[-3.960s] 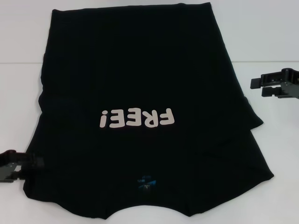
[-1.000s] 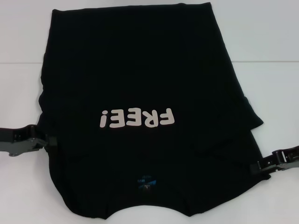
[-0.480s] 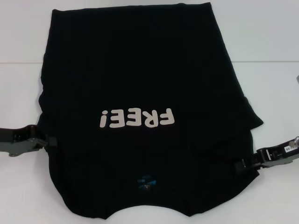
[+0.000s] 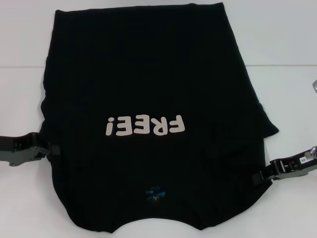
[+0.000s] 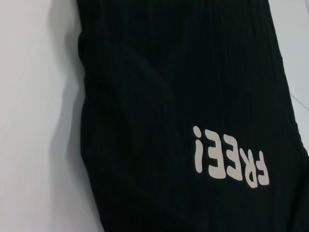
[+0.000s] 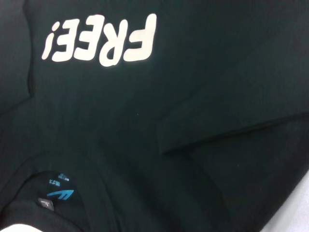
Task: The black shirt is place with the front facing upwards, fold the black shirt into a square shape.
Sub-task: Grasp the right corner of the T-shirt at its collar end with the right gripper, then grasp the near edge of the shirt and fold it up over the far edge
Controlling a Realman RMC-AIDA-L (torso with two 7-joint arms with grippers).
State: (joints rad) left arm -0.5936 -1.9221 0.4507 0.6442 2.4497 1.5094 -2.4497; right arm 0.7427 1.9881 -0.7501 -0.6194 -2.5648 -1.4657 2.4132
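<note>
The black shirt [image 4: 143, 74] lies flat on the white table, front up, its pale "FREE!" letters [image 4: 145, 125] upside down to me and the blue neck label [image 4: 154, 194] near the front edge. My left gripper [image 4: 53, 148] sits low at the shirt's left edge, shut on the fabric, which is drawn inward there. At the right edge my right gripper [image 4: 256, 177] is closing on the sleeve fabric, also pushed in. The left wrist view shows the shirt [image 5: 169, 96] and letters [image 5: 229, 162]. The right wrist view shows the letters [image 6: 99, 38], label [image 6: 55, 191] and a sleeve fold [image 6: 217, 130].
The white table [image 4: 287, 59] shows bare on both sides of the shirt and behind it. A small grey object [image 4: 314, 85] peeks in at the right border. The shirt's collar end reaches the near edge of the head view.
Over four seconds both arms came to the shirt's sides and the lower left edge was drawn in. In the last second the right gripper slid left, pushing the right sleeve inward; the left stayed.
</note>
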